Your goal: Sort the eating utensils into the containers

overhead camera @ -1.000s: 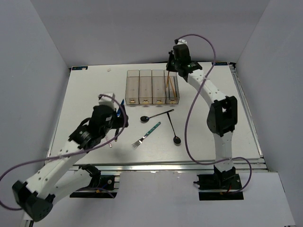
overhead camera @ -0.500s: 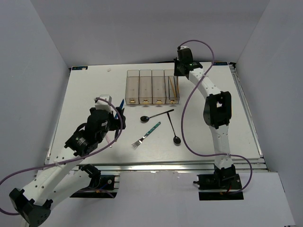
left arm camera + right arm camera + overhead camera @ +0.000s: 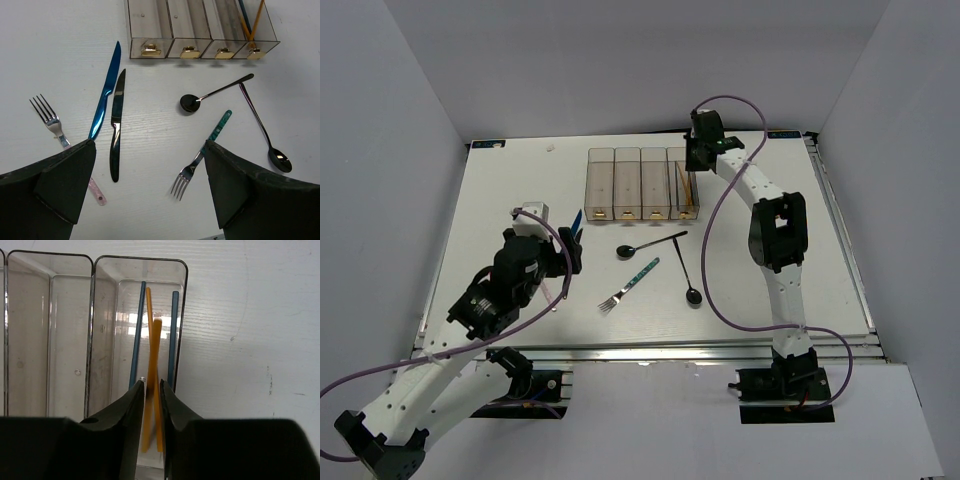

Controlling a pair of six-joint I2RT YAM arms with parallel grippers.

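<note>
**Orange chopsticks [image 3: 152, 340] at the end bin [image 3: 183, 315]: drop-off in hand, six pieces waiting**

Table [image 3: 500, 200] first: the row of four clear bins [image 3: 615, 185] sits toward its far side, and everything below is placed from that row.

The right gripper [image 3: 152, 385] hangs over the far end of the bin at the right end of the row. Its fingers stand only a sliver apart, with one of the orange chopsticks running through the gap and leaning down into that bin. Whether they pinch the stick or have let go, I cannot tell. Two blue chopsticks [image 3: 137, 335] lie in the same bin, one on each side of the orange ones.

The left gripper [image 3: 150, 147] hovers in front of the row's left end, spread wide and holding nothing.

In front of the row lie two black spoons [image 3: 215, 92], a teal-handled fork [image 3: 210, 140], a blue knife [image 3: 105, 95] with a black knife [image 3: 116, 130] just beside it, and a pink-handled fork [image 3: 50, 120].

My reading: the chopstick step is nearly done. Next, the right gripper must be fully spread and lift straight up, so it doesn't drag the stick out. The left gripper then needs to come down over one knife only, which is awkward given how close together the two lie.
</note>
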